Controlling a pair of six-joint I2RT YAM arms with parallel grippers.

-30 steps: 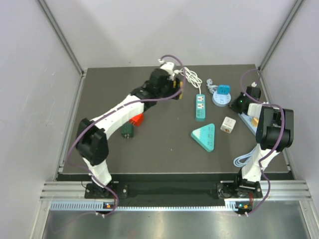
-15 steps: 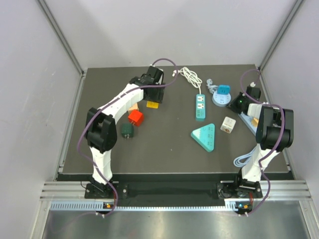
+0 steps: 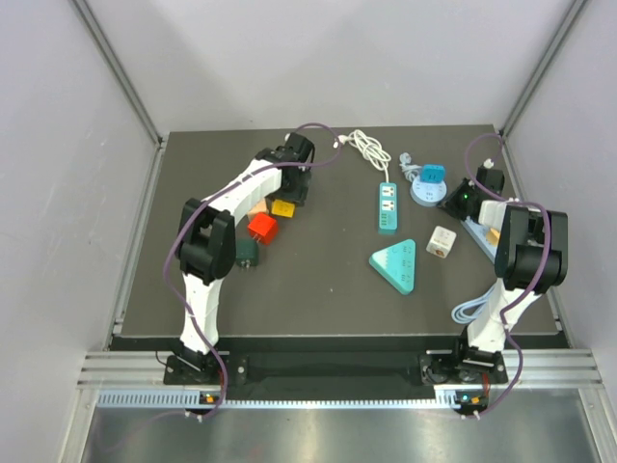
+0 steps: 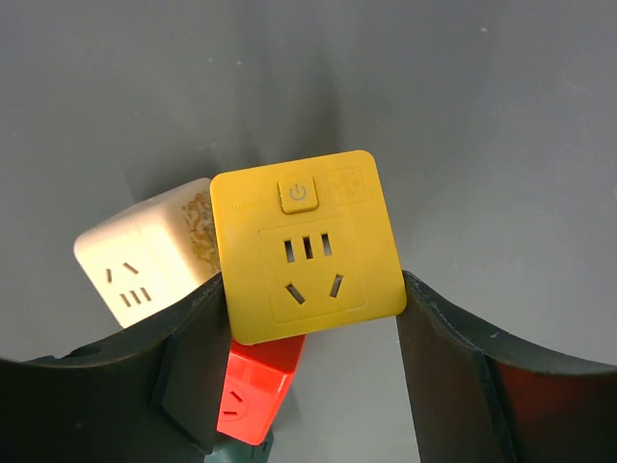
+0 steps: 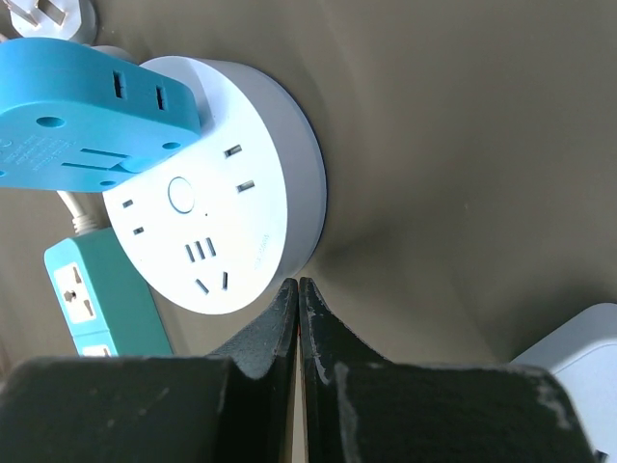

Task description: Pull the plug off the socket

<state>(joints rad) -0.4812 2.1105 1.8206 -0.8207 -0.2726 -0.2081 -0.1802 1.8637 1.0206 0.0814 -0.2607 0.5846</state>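
Left hand (image 4: pixel 313 299) swung back, yellow socket (image 4: pixel 307 246) clamped in it

The yellow socket cube (image 4: pixel 307 246) is smooth, matt plastic, the red cube (image 4: pixel 253 391) below it is glossier, and the cream cube (image 4: pixel 135 270) has one speckled, rough-looking side. My left fingers (image 4: pixel 443 357) are dull black plastic, scuffed pale along their edges. The round white socket (image 5: pixel 227 222) and blue adapter (image 5: pixel 77 116) are smooth satin plastic on a matt tabletop (image 5: pixel 463 145).
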